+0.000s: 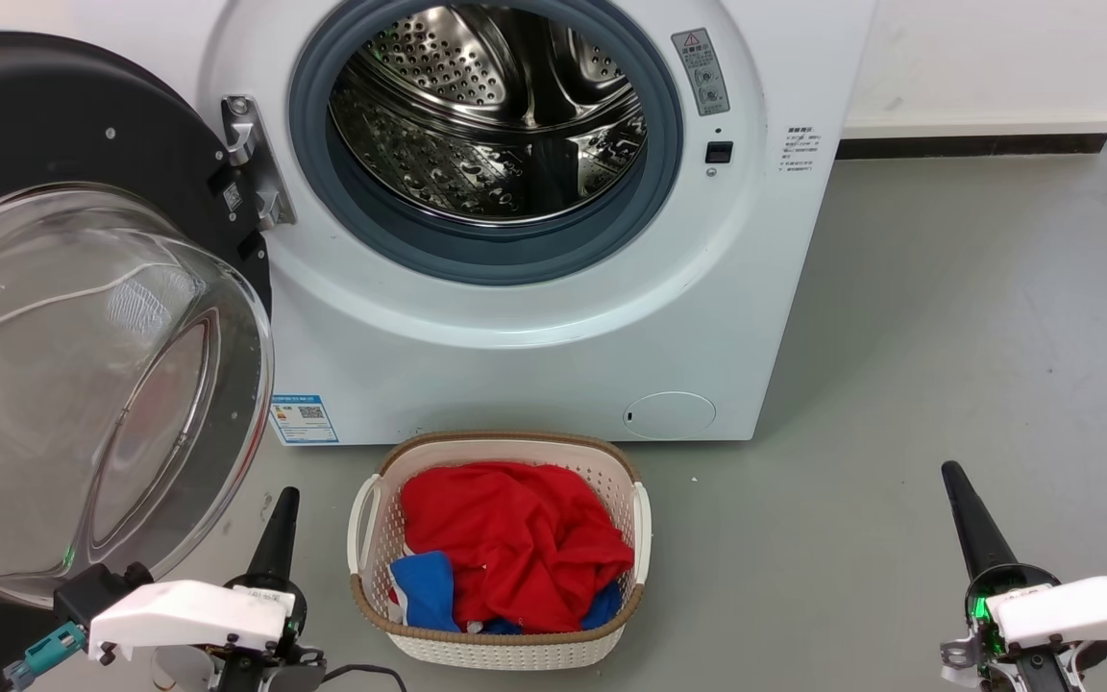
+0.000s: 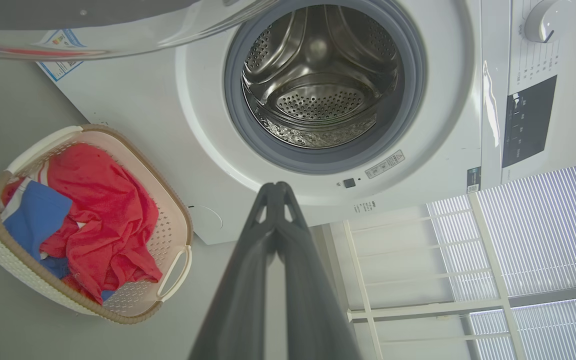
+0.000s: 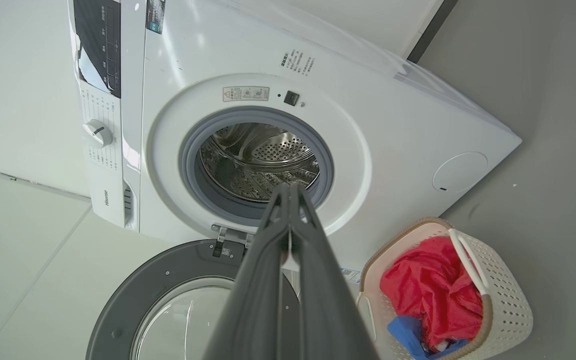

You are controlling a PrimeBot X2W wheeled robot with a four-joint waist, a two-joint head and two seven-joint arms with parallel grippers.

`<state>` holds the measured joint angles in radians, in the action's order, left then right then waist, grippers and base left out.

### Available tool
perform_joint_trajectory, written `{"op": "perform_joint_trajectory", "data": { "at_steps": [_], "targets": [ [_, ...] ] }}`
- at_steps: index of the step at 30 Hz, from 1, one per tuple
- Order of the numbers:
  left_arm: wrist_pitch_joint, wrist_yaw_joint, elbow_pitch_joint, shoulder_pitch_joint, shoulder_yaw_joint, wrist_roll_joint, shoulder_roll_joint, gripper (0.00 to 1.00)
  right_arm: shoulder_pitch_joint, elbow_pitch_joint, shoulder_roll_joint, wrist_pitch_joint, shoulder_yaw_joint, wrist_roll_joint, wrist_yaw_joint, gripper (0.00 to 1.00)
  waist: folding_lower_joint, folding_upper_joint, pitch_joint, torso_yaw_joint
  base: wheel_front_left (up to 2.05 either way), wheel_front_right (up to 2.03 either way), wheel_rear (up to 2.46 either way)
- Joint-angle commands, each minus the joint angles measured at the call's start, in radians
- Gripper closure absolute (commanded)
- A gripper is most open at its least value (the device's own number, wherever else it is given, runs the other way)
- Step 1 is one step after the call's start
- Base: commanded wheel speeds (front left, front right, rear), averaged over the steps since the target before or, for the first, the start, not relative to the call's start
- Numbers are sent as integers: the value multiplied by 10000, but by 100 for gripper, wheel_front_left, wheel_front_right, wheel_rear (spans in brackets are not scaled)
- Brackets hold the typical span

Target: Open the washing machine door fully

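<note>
Your left end effector [image 1: 282, 505] is clenched on nothing, and so is the right end effector [image 1: 955, 481]. Just above and left of the left one hangs the washing machine door [image 1: 102, 125], standing wide open from the washing machine [image 1: 534, 346]. Raise that arm carelessly and you could strike the glass bowl [image 1: 54, 384] or nudge the door toward shut. The laundry basket [image 1: 501, 649], just to its right, could snag a sweep.

The washing machine door [image 1: 63, 115] stands swung out on the left, its glass bowl [image 1: 54, 384] bulging toward the near side, close above the left gripper [image 1: 284, 500]. The drum mouth [image 1: 491, 125] of the washing machine [image 1: 534, 365] is unblocked. A laundry basket [image 1: 515, 658] of clothes [image 1: 515, 538] sits on the floor [image 1: 947, 365] just before the machine, in the middle. Open floor stretches right.
</note>
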<state>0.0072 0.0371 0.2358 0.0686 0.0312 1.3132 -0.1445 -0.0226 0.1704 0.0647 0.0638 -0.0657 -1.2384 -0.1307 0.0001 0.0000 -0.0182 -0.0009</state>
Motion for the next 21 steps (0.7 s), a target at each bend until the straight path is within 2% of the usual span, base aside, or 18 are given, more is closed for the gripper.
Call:
{"op": "perform_joint_trajectory", "data": {
  "at_steps": [1, 21],
  "targets": [
    [74, 111, -34, 253, -134, 220, 42, 100, -277, 4, 49, 60, -36, -300, 0, 100, -1, 0, 8, 1, 0, 0, 0],
    [549, 559, 34, 354, -777, 1631, 475, 100, -598, 378, 25, 201, -166, -2097, 0, 100, -1, 0, 99, 5, 0, 0, 0]
  ]
}}
